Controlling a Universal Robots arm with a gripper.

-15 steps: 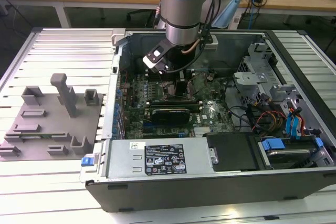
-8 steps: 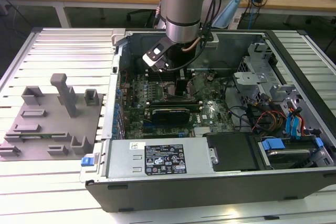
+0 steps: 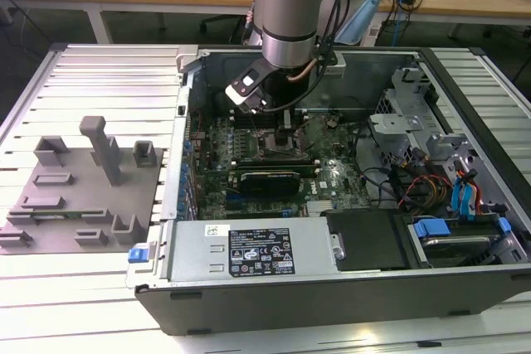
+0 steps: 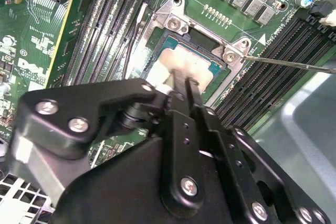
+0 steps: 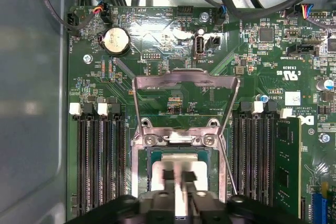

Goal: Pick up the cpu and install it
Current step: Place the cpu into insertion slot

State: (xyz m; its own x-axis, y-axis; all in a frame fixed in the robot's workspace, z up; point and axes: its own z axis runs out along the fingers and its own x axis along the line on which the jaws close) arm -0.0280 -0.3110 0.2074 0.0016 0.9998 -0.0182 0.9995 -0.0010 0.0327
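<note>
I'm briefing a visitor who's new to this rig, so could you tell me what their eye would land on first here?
The robot arm reaching into the open computer case dominates the exterior view. In the first wrist view the tool hangs over the silvery cpu, with the socket's metal frame hinged up. A grey tray lies at the exterior view's left.

power supply sticker: lower middle in the exterior view, print too tiny for us
motherboard: white lettering all over, little we can read properly
</note>
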